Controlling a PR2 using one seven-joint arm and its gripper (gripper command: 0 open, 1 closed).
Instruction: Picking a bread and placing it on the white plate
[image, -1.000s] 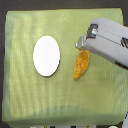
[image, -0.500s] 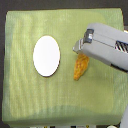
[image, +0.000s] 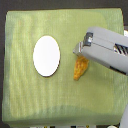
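Note:
The bread (image: 79, 70), a golden-orange bumpy loaf, lies on the green cloth at the exterior view's right of centre, its lower end pointing down and left. The white plate (image: 46, 55), a plain oval, rests on the cloth to the exterior view's left of the bread, a small gap apart. My gripper (image: 80, 53), grey and boxy, reaches in from the exterior view's right and hangs over the bread's upper end, hiding it. One finger sticks out at the left of the gripper's front end, still open, not yet gripping the bread.
A green cloth (image: 30, 100) covers the table top. Dark floor shows along the top edge. The arm's grey body (image: 112, 52) fills the exterior view's right side above the cloth.
The gripper has shifted down and slightly toward the exterior view's left, covering more of the bread's upper end. Bread and plate stay where they were.

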